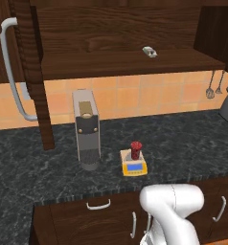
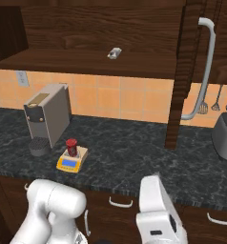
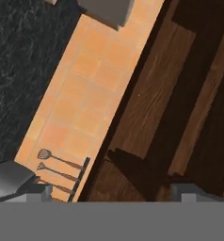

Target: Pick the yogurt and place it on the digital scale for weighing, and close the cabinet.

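The yogurt (image 1: 136,149) (image 2: 71,147), a small red cup, stands upright on the cream plate of the yellow digital scale (image 1: 134,165) (image 2: 70,162) on the dark counter. The cabinet (image 1: 116,28) (image 2: 101,33) (image 3: 180,94) above hangs open, its doors swung out edge-on at the left (image 1: 32,72) and at the right (image 2: 182,71), each with a long silver handle. My gripper (image 3: 116,195) is open with nothing between its fingertips (image 3: 38,192). It is away from the scale, facing the orange tiled wall and the cabinet's dark wood.
A tall grey coffee machine (image 1: 86,129) (image 2: 48,119) stands just left of the scale. A whitish-green packet (image 1: 149,51) (image 2: 115,53) lies on the cabinet shelf. Hanging utensils (image 2: 203,107) (image 3: 57,164) and a grey toaster (image 2: 225,136) (image 3: 8,179) are at the right. Drawers (image 1: 99,206) sit below the counter edge.
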You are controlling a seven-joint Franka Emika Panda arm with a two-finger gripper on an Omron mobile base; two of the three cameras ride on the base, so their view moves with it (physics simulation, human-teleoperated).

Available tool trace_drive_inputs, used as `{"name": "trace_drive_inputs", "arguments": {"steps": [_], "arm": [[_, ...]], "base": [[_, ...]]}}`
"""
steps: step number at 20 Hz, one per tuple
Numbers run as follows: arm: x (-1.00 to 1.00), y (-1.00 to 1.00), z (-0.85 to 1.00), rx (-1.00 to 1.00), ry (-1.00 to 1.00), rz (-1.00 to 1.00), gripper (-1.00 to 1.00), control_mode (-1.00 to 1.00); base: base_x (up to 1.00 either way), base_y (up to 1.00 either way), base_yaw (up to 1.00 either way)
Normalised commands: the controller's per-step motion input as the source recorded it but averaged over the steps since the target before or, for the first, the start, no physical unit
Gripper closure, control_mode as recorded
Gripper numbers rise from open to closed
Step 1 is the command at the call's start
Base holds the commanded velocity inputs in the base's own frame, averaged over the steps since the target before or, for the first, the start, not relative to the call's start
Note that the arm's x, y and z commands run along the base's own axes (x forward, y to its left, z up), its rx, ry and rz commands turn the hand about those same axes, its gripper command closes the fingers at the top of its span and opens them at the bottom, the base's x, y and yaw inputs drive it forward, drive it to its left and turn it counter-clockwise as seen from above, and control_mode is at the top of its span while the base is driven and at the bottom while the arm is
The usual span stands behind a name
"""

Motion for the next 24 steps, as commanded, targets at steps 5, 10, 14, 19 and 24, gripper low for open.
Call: {"name": "trace_drive_inputs", "arguments": {"steps": [5,10,14,19,24], "arm": [[-0.11,-0.79,0.43,-0.02,-0.05,-0.26,-1.0,-1.0],[0.0,-0.44,0.39,0.0,-0.05,-0.09,-1.0,-1.0],[0.09,-0.06,0.13,0.0,-0.02,0.03,-1.0,-1.0],[0.34,-0.15,0.0,0.04,0.0,0.11,-1.0,-1.0],[0.41,-0.04,0.0,0.04,0.0,0.07,-1.0,-1.0]], "base": [[0.0,0.0,0.0],[0.0,0.0,0.0],[0.0,0.0,0.0],[0.0,0.0,0.0],[0.0,0.0,0.0]]}}
